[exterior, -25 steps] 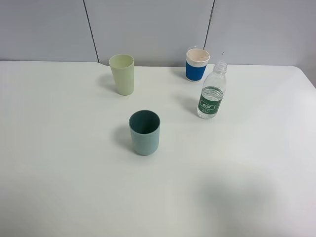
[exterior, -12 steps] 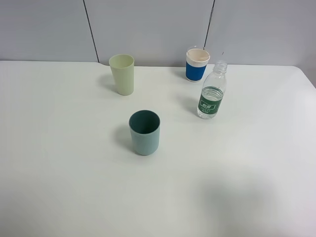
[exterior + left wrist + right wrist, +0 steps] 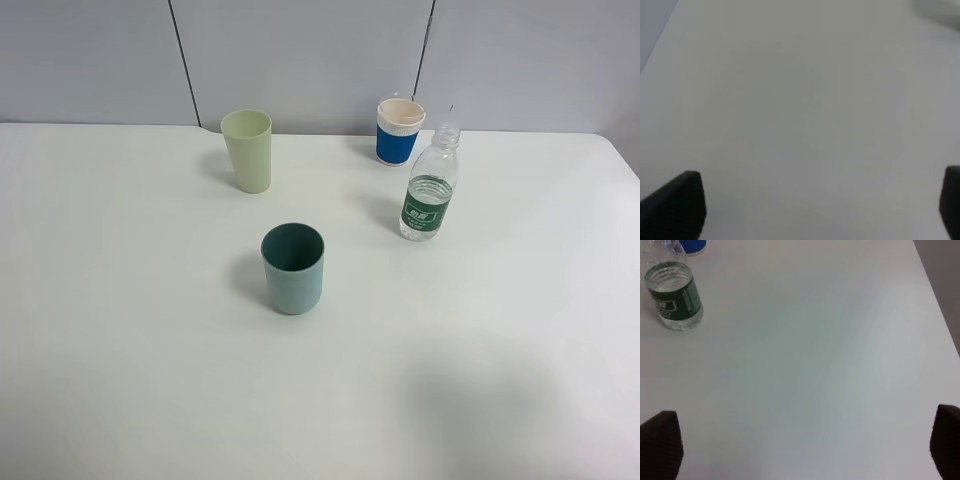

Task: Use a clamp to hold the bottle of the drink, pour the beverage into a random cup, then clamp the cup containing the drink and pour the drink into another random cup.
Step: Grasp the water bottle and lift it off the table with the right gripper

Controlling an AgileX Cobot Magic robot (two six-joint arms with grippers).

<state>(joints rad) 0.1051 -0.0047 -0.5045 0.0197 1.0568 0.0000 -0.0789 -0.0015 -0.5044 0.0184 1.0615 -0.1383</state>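
A clear uncapped bottle (image 3: pixel 430 186) with a green label stands upright on the white table (image 3: pixel 120 330), at the back right. It also shows in the right wrist view (image 3: pixel 672 292). A blue cup with a white rim (image 3: pixel 399 130) stands just behind it. A pale green cup (image 3: pixel 248 150) stands at the back left. A teal cup (image 3: pixel 293 268) stands in the middle. Neither gripper shows in the exterior view. My left gripper (image 3: pixel 822 205) is open and empty over bare table. My right gripper (image 3: pixel 805 442) is open and empty, well short of the bottle.
A grey panelled wall (image 3: pixel 300 60) runs behind the table. The table's right edge (image 3: pixel 940 305) shows in the right wrist view. The blue cup's base (image 3: pixel 692 246) peeks in beside the bottle there.
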